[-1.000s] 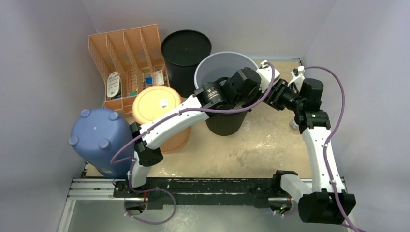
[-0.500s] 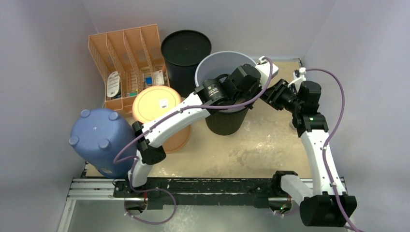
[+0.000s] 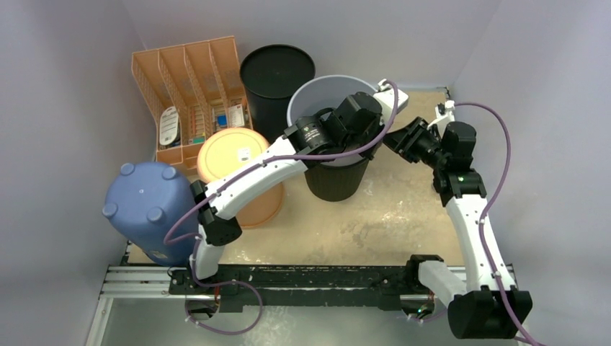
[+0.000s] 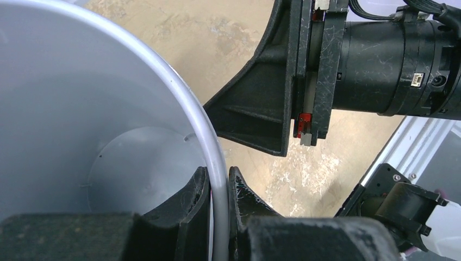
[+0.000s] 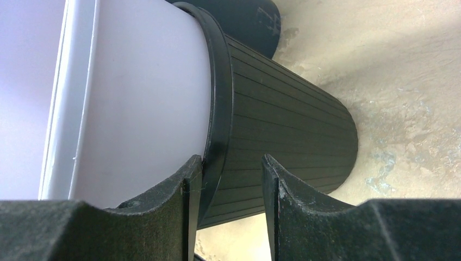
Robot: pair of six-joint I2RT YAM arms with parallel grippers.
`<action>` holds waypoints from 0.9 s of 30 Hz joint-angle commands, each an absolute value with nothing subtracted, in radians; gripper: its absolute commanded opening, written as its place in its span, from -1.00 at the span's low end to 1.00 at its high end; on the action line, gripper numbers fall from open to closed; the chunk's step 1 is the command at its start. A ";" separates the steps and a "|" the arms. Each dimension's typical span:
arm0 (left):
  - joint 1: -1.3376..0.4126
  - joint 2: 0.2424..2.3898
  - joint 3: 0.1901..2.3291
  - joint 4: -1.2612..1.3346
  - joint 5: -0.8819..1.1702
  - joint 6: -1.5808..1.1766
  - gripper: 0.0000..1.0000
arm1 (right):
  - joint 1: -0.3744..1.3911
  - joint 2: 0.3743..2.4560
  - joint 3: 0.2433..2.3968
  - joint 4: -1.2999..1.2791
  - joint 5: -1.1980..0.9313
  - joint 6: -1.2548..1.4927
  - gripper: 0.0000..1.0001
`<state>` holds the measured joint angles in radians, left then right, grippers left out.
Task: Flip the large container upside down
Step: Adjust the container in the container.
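Grey bin [image 3: 317, 97] in black ribbed bin [image 5: 282, 136], top centre: grasp step. L tool [image 4: 218, 179] clamped on grey rim, R tool [image 5: 231, 163] apart astride black rim. Nxt: lift + invert.

From overhead the left arm [image 3: 252, 176] lies across the grey container [image 3: 317, 97], hiding most of its mouth, and it covers the near edge of the orange tub [image 3: 220, 158]. The left claw [image 4: 218, 176] is hidden there under its own wrist. In its wrist view the bottom edge cuts off its fingers, and the container runs off left and top. The right claw [image 5: 231, 160] perhaps touches the black ribbed bin [image 5: 288, 130], but contact cannot be told. The orange organiser [image 3: 180, 72] holds items too small to name.
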<state>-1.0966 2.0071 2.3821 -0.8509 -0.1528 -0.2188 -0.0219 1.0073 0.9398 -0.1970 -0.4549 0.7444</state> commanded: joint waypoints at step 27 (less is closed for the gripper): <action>-0.825 1.584 1.870 -0.017 -0.078 -0.687 -1.00 | -0.023 1.001 1.426 -0.541 -0.338 0.506 0.49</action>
<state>-0.8417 1.6615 1.8839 -0.2855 -0.0338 -0.5873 -0.0216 1.0119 1.3682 -0.5587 -0.2840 0.5610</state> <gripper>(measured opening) 0.108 0.766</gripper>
